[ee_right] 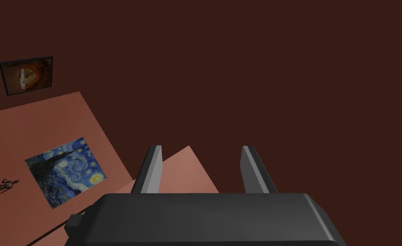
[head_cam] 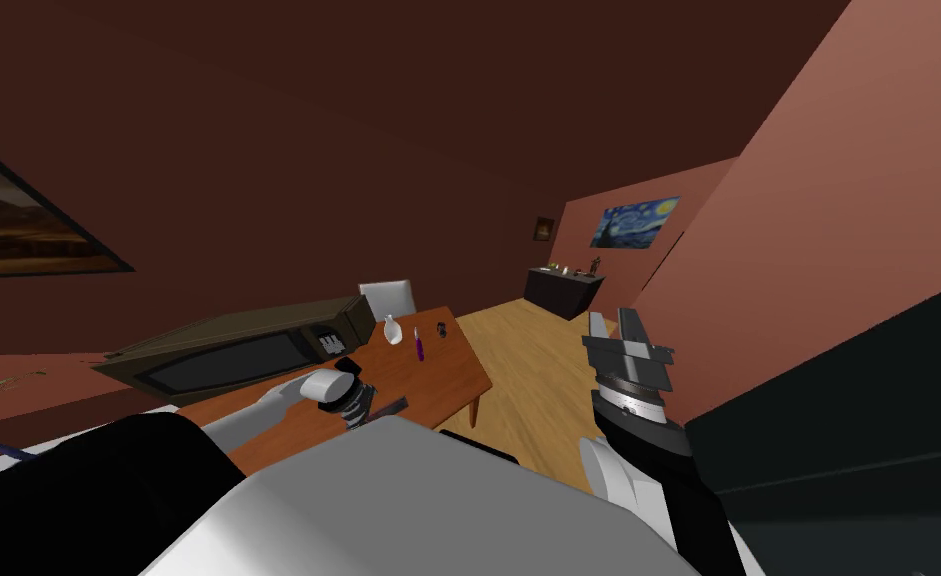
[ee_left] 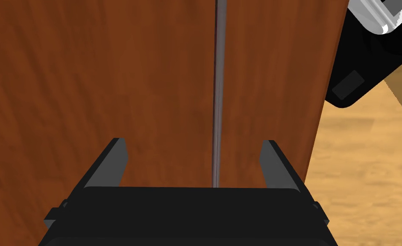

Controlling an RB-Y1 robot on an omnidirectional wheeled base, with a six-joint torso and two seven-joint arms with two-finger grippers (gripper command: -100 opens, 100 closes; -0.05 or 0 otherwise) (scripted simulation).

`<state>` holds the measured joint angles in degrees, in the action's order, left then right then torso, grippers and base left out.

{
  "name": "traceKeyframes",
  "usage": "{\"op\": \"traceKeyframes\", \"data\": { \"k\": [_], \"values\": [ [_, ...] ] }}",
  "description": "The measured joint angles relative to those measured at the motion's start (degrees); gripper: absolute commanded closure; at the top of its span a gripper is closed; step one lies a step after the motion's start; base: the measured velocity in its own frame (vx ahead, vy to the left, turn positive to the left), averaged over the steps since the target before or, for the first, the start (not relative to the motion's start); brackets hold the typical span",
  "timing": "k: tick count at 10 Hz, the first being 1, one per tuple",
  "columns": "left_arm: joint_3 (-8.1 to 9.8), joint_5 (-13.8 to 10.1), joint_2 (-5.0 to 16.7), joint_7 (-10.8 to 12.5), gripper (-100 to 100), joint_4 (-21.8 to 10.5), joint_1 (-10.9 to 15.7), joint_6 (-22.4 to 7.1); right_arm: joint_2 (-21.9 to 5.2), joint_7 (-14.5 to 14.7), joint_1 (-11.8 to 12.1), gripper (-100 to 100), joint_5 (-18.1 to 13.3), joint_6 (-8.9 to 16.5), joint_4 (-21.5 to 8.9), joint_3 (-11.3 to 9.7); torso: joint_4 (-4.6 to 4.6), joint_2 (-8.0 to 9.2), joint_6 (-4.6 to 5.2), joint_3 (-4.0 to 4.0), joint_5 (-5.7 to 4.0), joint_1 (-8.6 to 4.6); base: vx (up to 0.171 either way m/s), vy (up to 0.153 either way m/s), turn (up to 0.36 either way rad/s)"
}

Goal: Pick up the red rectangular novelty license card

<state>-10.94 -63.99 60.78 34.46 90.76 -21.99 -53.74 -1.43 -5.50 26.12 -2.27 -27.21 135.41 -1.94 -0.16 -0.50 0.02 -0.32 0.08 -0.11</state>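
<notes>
Left wrist view: left gripper (ee_left: 193, 140) spread above wooden counter (ee_left: 89, 85). Thin card (ee_left: 218, 106) seen edge-on between its fingers, long axis pointing straight away from the gripper. Right gripper (ee_right: 201, 146) spread, raised.

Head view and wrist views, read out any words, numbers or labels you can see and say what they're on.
No text can be read in any of them.
On the microwave: pale keypad marks, too small to read.
On the thin strip between the left tool's open fingers: seen edge-on, no face to read.
On the starry painting: a picture, no words.
</notes>
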Motion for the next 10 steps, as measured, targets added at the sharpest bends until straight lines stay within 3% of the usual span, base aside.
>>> {"op": "traceKeyframes", "data": {
  "k": [1, 3, 4, 8, 9, 10],
  "values": [
    [-0.43, -0.8, 0.7, 0.0, -100, 0.3, -0.8, 1.2, 0.0, 0.0, 0.0, 0, 0.0, 0.0, 0.0, 0.0, 0.03, 0.16, 0.03, 0.09, 0.03, 0.14, 0.117, -0.004, 0.128],
    [-3.24, -3.6, 3.5, 0.3, -100, 2.2, -3.9, 4.6, 0.0, 0.0, 0.0, 0, 0.0, 0.0, 0.0, 0.0, 0.01, 0.03, 0.02, 0.02, 0.04, 0.15, 0.084, -0.024, 0.064],
    [-3.34, -3.8, 3.7, 0.3, 100, 2.2, -4.0, 4.8, 0.0, 0.0, 0.0, 0, 0.0, 0.0, 0.0, 0.0, 0.04, 0.21, 0.03, 0.11, 0.05, 0.19, 0.009, -0.003, -0.003],
    [-3.44, -3.8, 3.6, 0.3, 100, 2.3, -4.0, 4.7, 0.0, 0.0, 0.0, 0, 0.0, 0.0, 0.0, 0.0, 0.14, 0.39, 0.08, 0.25, 0.1, 0.4, 0.0, -0.001, 0.003],
    [-3.44, -3.8, 3.6, 0.3, 0, 2.3, -4.0, 4.7, 0.0, 0.0, 0.0, 0, 0.0, 0.0, 0.0, 0.0, 0.14, 0.39, 0.08, 0.25, 0.1, 0.41, 0.0, 0.0, 0.0],
    [-3.44, -3.8, 3.6, 0.3, 100, 2.3, -4.0, 4.7, 0.0, 0.0, 0.0, 0, 0.0, 0.0, 0.0, 0.0, 0.14, 0.39, 0.08, 0.25, 0.1, 0.41, -0.109, 0.023, -0.195]
  ]
}}
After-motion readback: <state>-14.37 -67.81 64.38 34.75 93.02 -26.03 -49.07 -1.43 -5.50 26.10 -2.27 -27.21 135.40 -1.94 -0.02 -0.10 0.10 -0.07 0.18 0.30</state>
